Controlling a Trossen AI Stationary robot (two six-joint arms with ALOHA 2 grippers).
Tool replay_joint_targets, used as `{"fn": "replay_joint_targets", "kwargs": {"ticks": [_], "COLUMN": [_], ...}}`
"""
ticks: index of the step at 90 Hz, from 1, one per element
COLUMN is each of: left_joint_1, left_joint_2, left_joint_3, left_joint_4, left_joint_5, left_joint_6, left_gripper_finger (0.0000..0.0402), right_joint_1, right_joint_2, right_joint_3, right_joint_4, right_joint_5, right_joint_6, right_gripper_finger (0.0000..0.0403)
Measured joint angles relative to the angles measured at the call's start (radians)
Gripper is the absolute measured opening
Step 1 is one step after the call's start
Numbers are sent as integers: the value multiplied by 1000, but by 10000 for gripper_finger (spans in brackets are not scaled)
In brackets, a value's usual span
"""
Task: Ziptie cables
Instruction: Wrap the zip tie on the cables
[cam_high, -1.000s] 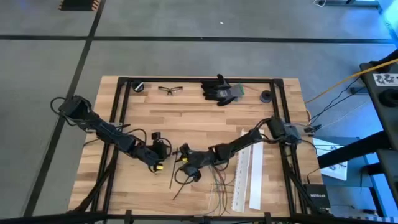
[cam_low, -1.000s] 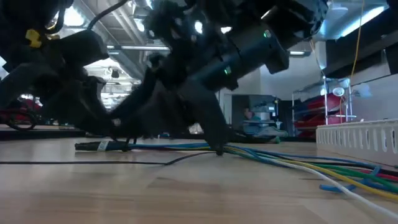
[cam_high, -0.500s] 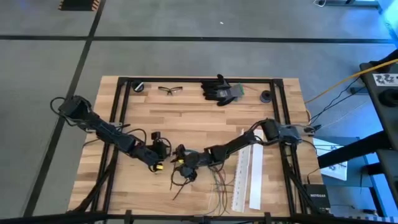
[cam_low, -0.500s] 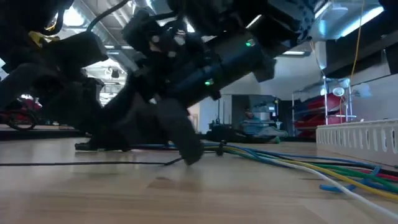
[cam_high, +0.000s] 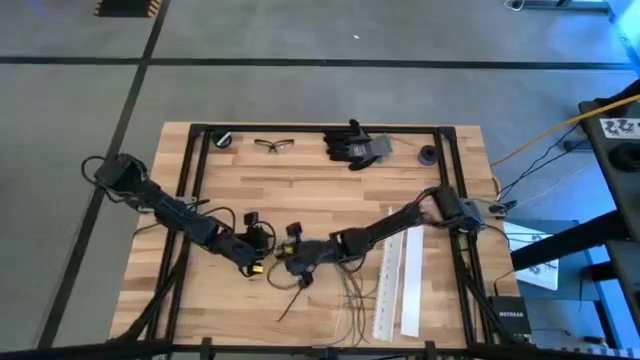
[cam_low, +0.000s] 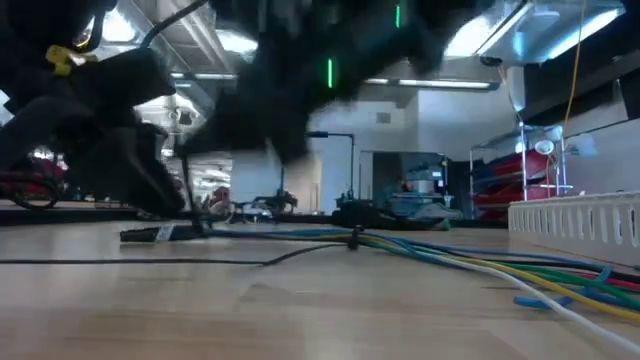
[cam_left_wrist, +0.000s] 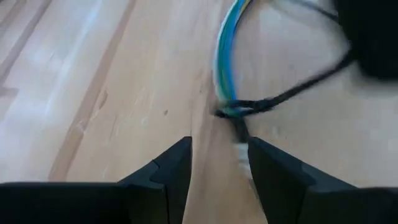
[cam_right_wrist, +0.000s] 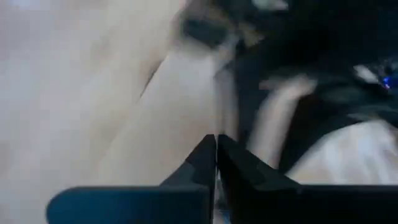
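Lying on the wooden desk (cam_high: 300, 195), the cables (cam_left_wrist: 225, 62) look thin, light and floppy, best grabbed near the black tie. The left end effector (cam_left_wrist: 217, 163) is open and empty beside them; the right end effector (cam_right_wrist: 216, 155) is closed.

Bare counter (cam_high: 330, 195) across the frame's middle gives free passage; cables (cam_high: 350, 290) and white strips (cam_high: 398, 285) crowd the lower right.
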Motion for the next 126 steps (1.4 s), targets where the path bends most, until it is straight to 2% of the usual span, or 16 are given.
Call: {"fn": "replay_joint_targets", "kwargs": {"ticks": [14, 28, 42, 56, 83, 93, 108, 126], "left_joint_1": [-22, -37, -36, -25, 33, 46, 49, 50], "left_joint_2": [-1, -3, -15, 5, 125, 157, 199, 250], "left_joint_3": [35, 86, 128, 111, 104, 104, 105, 105], "left_joint_4": [-10, -78, -194, -70, 23, 71, 79, 80], "left_joint_5": [0, 0, -7, -43, -124, -159, -146, -142], "left_joint_6": [21, 35, -32, -130, -273, -301, -327, -344], "left_gripper_finger": [143, 143, 143, 143, 140, 111, 17, 6], "right_joint_1": [-35, -80, -100, -113, -113, -113, -113, -129], "right_joint_2": [-47, -48, -36, -40, -39, -39, -39, -50], "right_joint_3": [-24, -44, -54, -50, -51, -51, -51, -51], "right_joint_4": [-24, -10, -30, -4, -17, -25, -21, -26], "right_joint_5": [-39, -141, -141, -150, -139, -138, -121, -78], "right_joint_6": [173, 309, 307, 295, 290, 289, 289, 290], "right_gripper_finger": [0, 0, 0, 0, 0, 0, 0, 0]}}
